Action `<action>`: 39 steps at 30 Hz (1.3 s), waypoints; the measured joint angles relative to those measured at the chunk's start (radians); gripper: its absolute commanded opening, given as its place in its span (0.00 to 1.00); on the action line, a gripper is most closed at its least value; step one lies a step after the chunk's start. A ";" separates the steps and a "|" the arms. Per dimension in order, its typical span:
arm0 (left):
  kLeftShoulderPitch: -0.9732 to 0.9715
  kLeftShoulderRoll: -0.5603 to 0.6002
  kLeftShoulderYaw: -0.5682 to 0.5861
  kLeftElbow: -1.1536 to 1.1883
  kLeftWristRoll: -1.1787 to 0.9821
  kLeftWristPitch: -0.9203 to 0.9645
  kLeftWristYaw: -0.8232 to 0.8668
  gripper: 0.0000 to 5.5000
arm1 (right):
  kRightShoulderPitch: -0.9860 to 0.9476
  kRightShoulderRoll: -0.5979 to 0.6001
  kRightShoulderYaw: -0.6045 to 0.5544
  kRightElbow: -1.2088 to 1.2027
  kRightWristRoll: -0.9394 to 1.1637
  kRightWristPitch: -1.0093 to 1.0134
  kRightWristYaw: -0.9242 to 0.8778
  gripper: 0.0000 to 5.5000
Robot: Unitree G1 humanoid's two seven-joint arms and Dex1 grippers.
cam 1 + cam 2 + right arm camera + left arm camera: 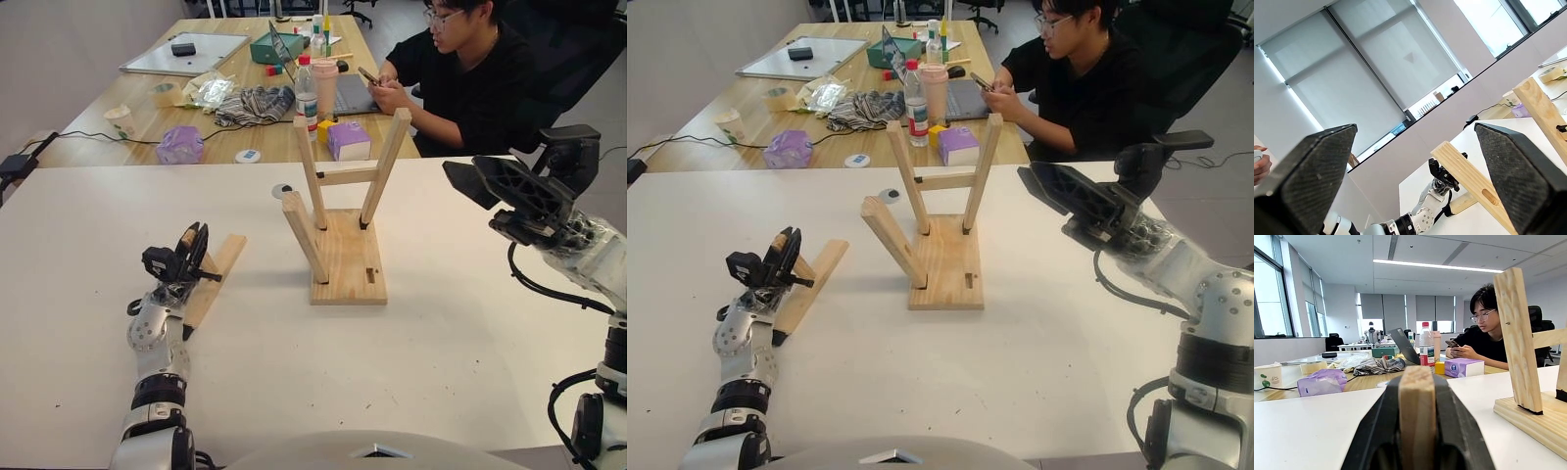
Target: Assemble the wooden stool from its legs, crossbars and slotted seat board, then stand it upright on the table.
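Observation:
The slotted seat board (350, 264) lies flat in the middle of the white table. Three legs stick up from it: two far legs (385, 166) joined by a crossbar (346, 176), and a leaning near-left leg (305, 235). A loose wooden leg (217, 272) lies on the table to the left, with my left gripper (191, 250) shut on a short wooden piece beside it. The left wrist view shows this short piece (1418, 416) clamped between the black fingers (1376, 435). My right gripper (468, 182) hangs open above the table, right of the stool; the right wrist view shows its fingers (1312, 171) spread wide.
A small white disc (282, 190) lies near the table's far edge. Behind stands a wooden table (137, 132) with bottles (307, 90), a purple box (349, 140), a purple bag (180, 145), cloth and a laptop. A person sits there holding a phone.

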 measured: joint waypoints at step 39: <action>0.026 0.151 0.005 -0.096 -0.032 0.381 -0.111 0.76 | 0.139 0.080 -0.020 -0.139 0.000 -0.109 -0.056 0.81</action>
